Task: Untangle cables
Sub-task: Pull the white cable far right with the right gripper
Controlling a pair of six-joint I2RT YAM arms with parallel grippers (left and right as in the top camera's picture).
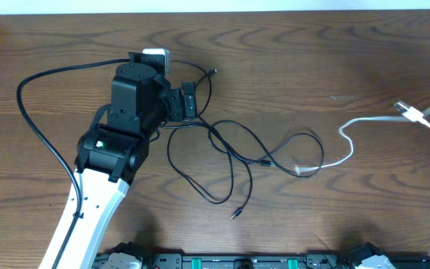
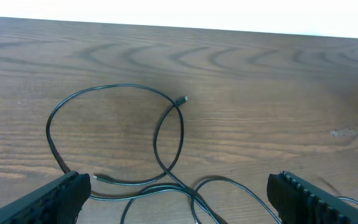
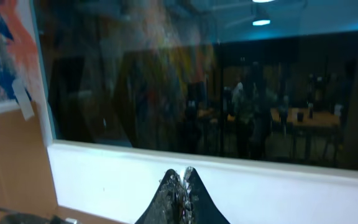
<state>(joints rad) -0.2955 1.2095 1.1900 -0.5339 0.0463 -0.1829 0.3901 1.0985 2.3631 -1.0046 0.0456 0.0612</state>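
Hovering over looped black cables [image 2: 123, 86], held left gripper [image 2: 179, 185] wide apart, empty. Held right gripper [image 3: 182, 179] clenched on the white cable.

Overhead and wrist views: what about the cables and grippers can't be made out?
- White cable: overhead, far end cut off by the right edge.
- Black cables: overhead, the left arm covers their upper-left part; crossings too thin to tell which lies on top.
- Right gripper: its wrist view shows only a window, so where it hangs is unknown.
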